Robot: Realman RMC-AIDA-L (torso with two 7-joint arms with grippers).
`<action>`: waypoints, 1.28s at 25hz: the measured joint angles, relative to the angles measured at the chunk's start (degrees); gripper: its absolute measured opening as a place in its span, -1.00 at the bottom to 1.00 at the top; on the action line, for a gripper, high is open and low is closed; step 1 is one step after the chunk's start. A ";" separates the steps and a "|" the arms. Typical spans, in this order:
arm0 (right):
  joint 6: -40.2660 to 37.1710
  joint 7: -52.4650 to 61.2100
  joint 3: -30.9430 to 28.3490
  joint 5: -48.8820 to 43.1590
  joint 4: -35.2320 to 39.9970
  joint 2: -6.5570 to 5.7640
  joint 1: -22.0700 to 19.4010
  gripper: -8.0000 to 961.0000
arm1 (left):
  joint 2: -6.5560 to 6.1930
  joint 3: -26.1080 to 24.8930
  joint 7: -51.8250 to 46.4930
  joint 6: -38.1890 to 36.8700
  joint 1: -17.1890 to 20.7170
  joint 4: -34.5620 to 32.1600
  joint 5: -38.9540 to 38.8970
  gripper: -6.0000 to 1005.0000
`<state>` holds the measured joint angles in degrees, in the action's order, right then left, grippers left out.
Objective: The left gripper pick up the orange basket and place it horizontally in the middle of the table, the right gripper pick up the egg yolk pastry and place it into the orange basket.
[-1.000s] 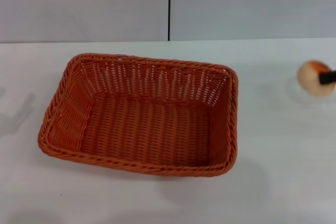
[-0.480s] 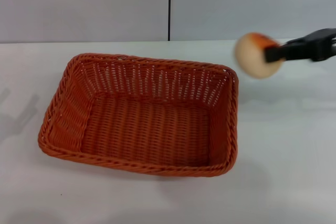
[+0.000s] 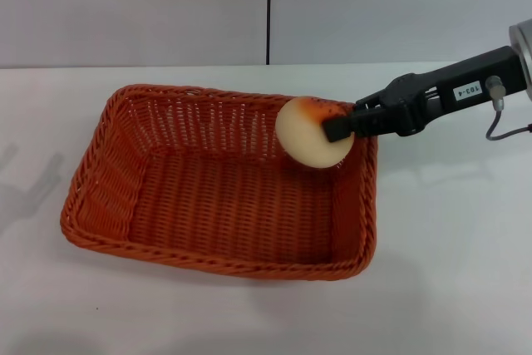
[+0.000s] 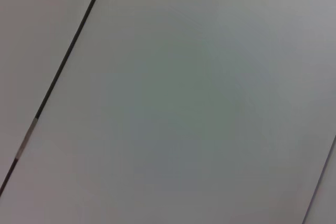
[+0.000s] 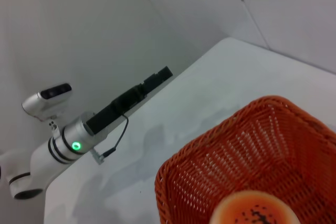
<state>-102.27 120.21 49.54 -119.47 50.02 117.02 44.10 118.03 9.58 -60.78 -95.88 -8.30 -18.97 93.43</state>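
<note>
My right gripper [image 3: 332, 129] clamps the pastry [image 3: 313, 133] over the basket's [image 3: 91, 197] right rim; floor lies down-left.

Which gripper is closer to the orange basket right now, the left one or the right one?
Right. The right gripper holds the egg yolk pastry over the orange basket, near its far right corner. The left gripper is raised off to the basket's left, well clear.

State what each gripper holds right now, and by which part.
The right gripper holds the egg yolk pastry by its side, above the orange basket. The left gripper is off to the side, holding nothing.
</note>
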 joint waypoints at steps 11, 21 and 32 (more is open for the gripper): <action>-0.80 -4.76 -0.75 2.27 1.71 0.19 -2.75 -0.22 | -0.02 0.09 1.86 -0.30 0.21 1.14 0.00 0.68; 2.27 -29.31 -6.78 25.64 5.17 1.19 -20.87 0.25 | 0.05 -0.36 10.90 -2.69 1.08 1.94 -0.39 0.68; 3.68 -83.56 -30.92 46.26 -35.98 1.74 -27.98 0.28 | 0.09 -6.23 23.17 -4.90 1.10 9.57 -0.49 0.68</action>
<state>-98.60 36.65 18.63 -73.21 14.04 118.76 16.11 118.13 3.36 -37.61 -100.78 -7.21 -9.39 92.94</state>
